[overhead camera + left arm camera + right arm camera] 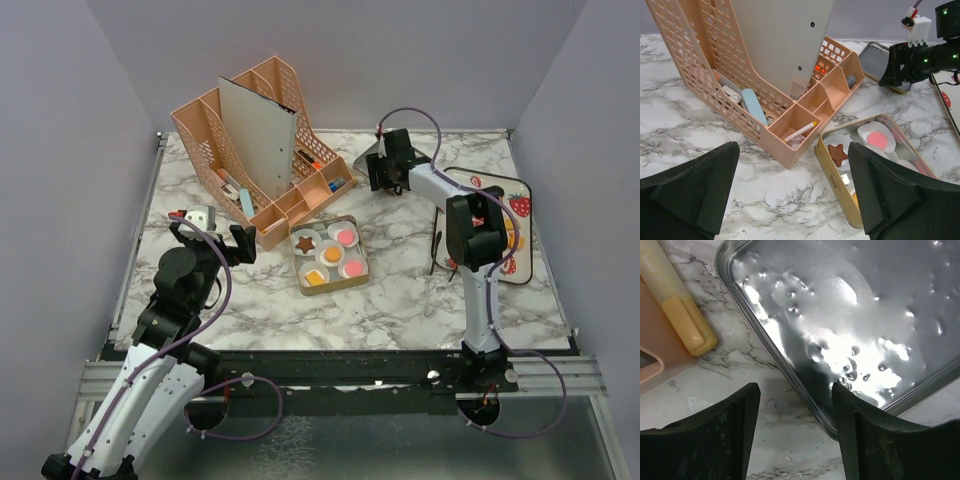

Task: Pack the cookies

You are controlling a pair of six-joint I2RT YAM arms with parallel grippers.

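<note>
Hidden or unclear:
- The mat [495, 190] at 3 o'clock of the bench [400, 300] is half covered by the right arm [475, 240]. A few orange bits show past the arm, too small to name.
- In the left wrist view the tin [835, 182] is cut off behind the right finger, so only two cups are clear.
- The organizer's rear slots are screened by a white board [258, 135].

Cookies [333, 254]:
- They sit in white fluted paper cups inside the tin, at bench centre.
- There is a brown star [838, 154], pink rounds [877, 140] and orange ones.

Around:
- A pink plastic organizer [205, 140] with lattice walls stands at 11 o'clock of the tin, close beside it.
- The tin lid [855, 315] lies at 1 o'clock. It is shiny, dimpled metal with rounded corners.
- A pale yellow pen-like stick [675, 305] lies just beside the lid.

Grippers:
- The left gripper [794, 147] is at 9 o'clock of the tin, spread wide, with nothing between its fingers.
- The right gripper [796, 395] is over the lid's near rim. Its fingers are apart and not clamped on the rim.

Surface: white marble pattern with grey veins.
</note>
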